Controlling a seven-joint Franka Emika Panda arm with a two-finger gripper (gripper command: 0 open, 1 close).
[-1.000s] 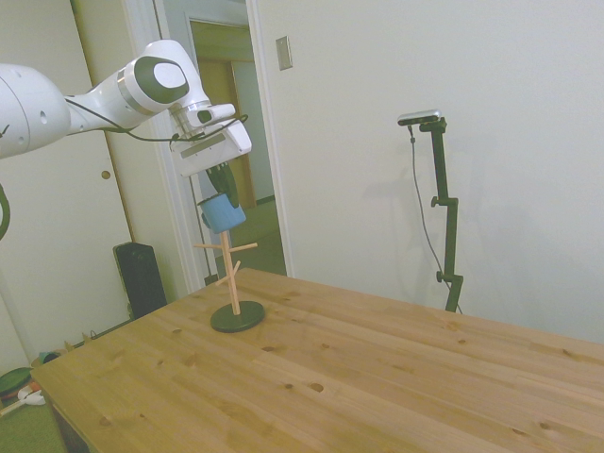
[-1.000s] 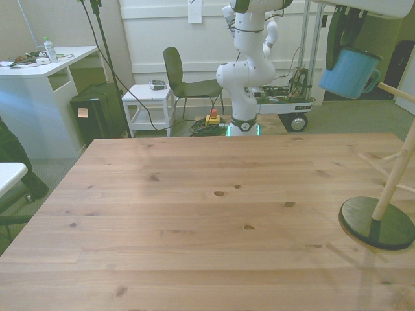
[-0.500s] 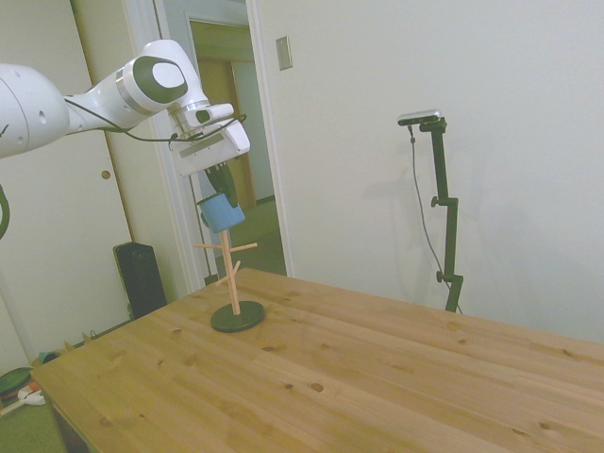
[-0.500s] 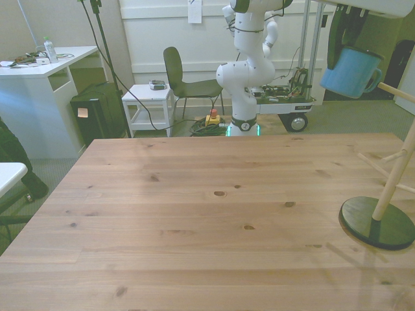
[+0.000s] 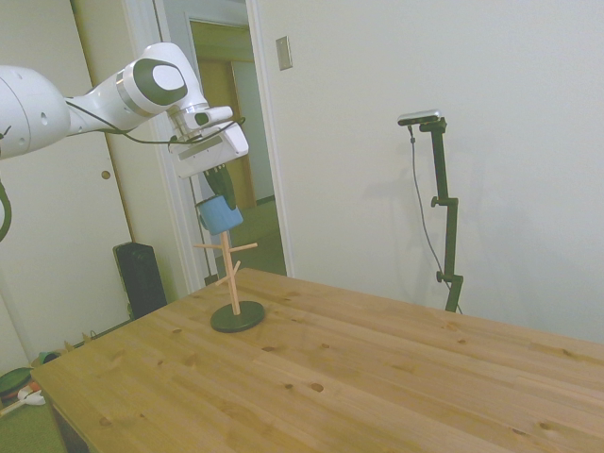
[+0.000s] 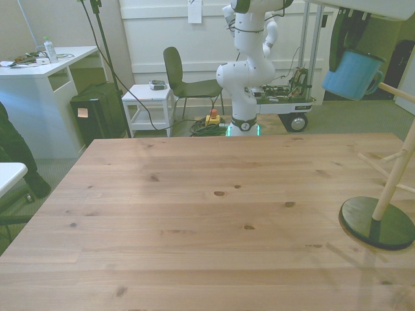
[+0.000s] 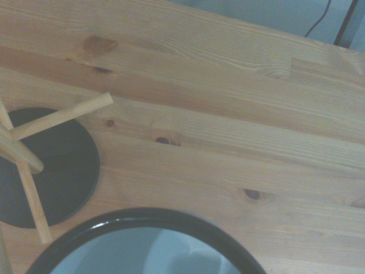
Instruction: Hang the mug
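- The white arm's two-finger tool point(image 5: 220, 181) hangs in the air above the wooden tabletop point(image 5: 359, 377), its dark fingers closed on the rim of the small light-blue enamel-style mug point(image 5: 220, 216).
- In the side view the mug hangs below the tool, clear of the tabletop, just above the top of the wooden mug tree with a round dark base point(image 5: 233, 283); whether it touches the top of the post cannot be told.
- In the front view the mug point(image 6: 352, 74) shows at the front view's right, tilted, its small side handle pointing to the front view's right, near the end of one upper peg of the tree point(image 6: 394, 173) but apart from it.
- The tree stands upright near the tabletop's edge, at the front view's right; its pale post carries slanted pegs at two heights, none of them bearing anything.
- The wrist view looks down past the mug's dark rim point(image 7: 148, 218) and pale inside onto the plank tabletop point(image 7: 239, 114), with the tree's dark base point(image 7: 63, 165) and two of its pegs beside the rim.
- Beyond the tabletop, in the front view, stand a dark chair point(image 6: 181, 78), a small white side table point(image 6: 150, 103) and a white desk point(image 6: 39, 71).
- A dark-clothed part of a person point(image 6: 16, 152) shows at the front view's left edge.
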